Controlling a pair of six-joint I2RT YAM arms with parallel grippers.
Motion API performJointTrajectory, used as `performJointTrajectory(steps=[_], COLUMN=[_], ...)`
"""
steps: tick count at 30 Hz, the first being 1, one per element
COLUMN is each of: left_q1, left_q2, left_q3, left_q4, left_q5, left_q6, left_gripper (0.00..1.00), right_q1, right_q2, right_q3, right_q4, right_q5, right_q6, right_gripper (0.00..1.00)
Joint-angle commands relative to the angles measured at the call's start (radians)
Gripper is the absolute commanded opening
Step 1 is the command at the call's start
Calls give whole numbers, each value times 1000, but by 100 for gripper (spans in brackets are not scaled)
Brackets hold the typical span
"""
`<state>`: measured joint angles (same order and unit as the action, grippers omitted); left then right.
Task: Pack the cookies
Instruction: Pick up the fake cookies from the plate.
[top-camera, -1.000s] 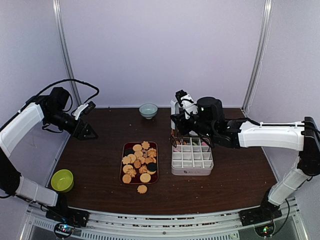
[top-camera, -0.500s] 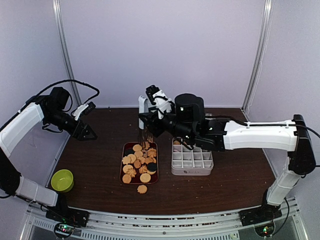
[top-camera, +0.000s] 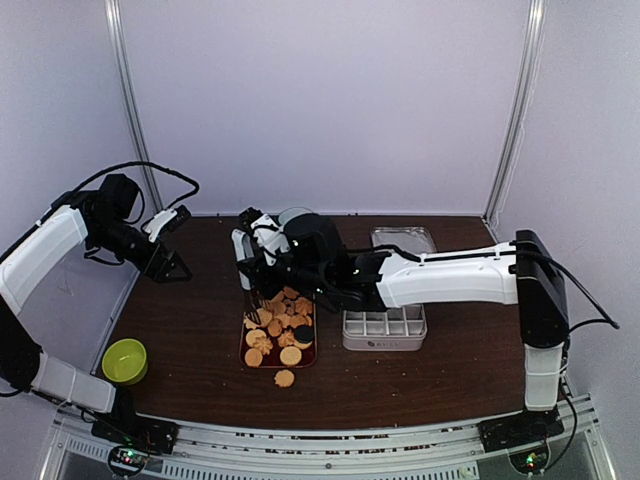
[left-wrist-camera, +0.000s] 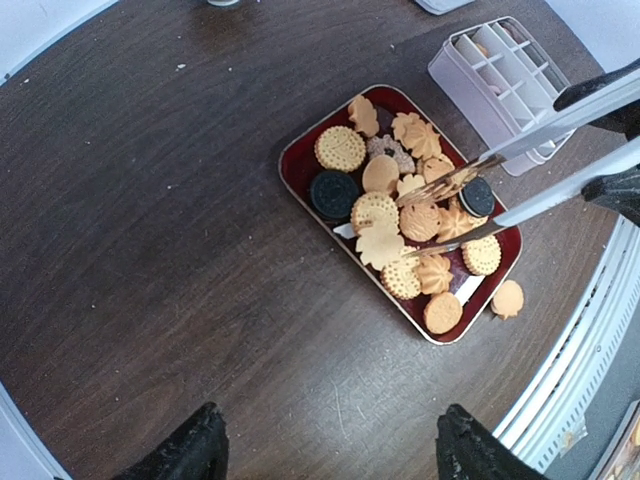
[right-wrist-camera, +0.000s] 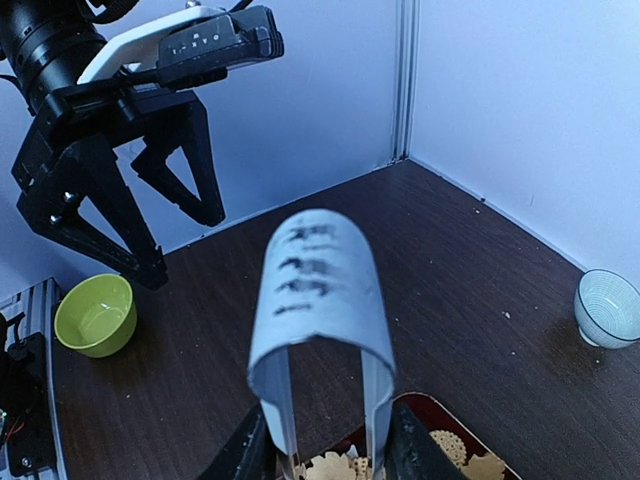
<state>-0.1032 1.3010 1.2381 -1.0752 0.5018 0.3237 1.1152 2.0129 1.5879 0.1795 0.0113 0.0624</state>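
A dark wooden table (top-camera: 200, 330) carries the scene, and the white right arm (top-camera: 450, 280) stretches across it from the right side to a point over the middle. The left arm (top-camera: 45, 250) is raised at the far left edge, well apart from everything on the table. The jaws of the left gripper (top-camera: 172, 266) stand wide apart with nothing between them. A white compartment box (top-camera: 385, 325) sits right of centre, with a clear lid (top-camera: 404, 238) behind it near the back wall. Just left of the box lies a red tray (left-wrist-camera: 298, 168), where the cookies (left-wrist-camera: 381, 176) are heaped, mostly golden and round or flower-shaped, two of them dark (left-wrist-camera: 333, 192). A green bowl (top-camera: 124, 360) sits at the near left and a pale ribbed bowl (right-wrist-camera: 607, 308) stands at the back. The jaws of the right gripper (right-wrist-camera: 325, 450) are clamped on the two arms of metal tongs (right-wrist-camera: 318, 280), whose two tips are spread apart over the heap; whether they touch a biscuit cannot be told. One golden cookie (left-wrist-camera: 508, 298) lies on the table just beside the tray's near edge.
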Motion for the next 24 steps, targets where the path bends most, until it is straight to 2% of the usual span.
performJointTrajectory(steps=[1, 12, 24], left_q1=[7, 7, 8], left_q2=[-10, 3, 16], left_q3=[8, 18, 21], left_q4=[-3, -4, -5], left_q5=[1, 14, 24], left_q6=[10, -8, -23], left_gripper=[74, 74, 74], right_q1=[1, -1, -1], right_q2=[29, 115, 125], right_q3=[68, 121, 133], right_q4=[22, 9, 9], right_q5=[-30, -50, -32], right_q6=[30, 42, 23], right_gripper=[37, 36, 36])
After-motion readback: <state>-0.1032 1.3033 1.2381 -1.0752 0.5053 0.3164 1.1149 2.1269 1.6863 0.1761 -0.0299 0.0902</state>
